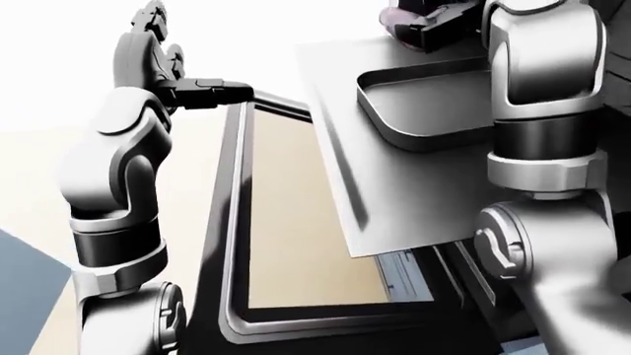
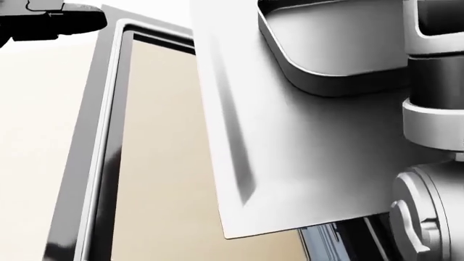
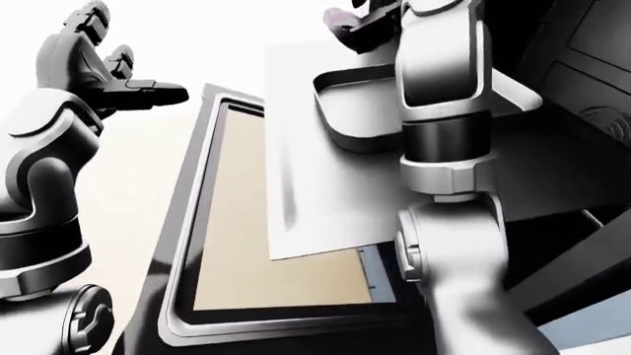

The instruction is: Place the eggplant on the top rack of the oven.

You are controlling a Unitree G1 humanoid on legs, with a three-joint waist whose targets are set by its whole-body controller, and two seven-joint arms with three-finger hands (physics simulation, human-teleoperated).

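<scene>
Glass fills most of the dropped-open oven door (image 1: 296, 244), its dark frame running down each view's left side and across the bottom. Over the door's right-hand edge reaches one pale flat sheet (image 1: 394, 185), the pulled-out rack as I judge it, and on its upper right corner sits a single shallow tray (image 1: 424, 111) with a raised rim.

Two arms show. The right arm rises along the right edge of the eye views, and the right hand (image 1: 426, 21) hangs above the tray's top edge with dark fingers wrapped round a purplish rounded thing, which I take to be the eggplant (image 1: 399, 22) (only a sliver of it shows, cut by the picture's top). So the eggplant is held above the tray, not yet resting on anything. The left hand (image 3: 133, 95) floats beyond the door's upper left corner, fingers stretched out flat and holding nothing.

The risk from here, in my judgement: released from this height, a rounded eggplant could roll off the tray's rim onto the sheet or the door. The right forearm also stands close to the tray, so a careless lowering might knock it.

Count: one door, one sheet, one tray, one eggplant, two hands.
</scene>
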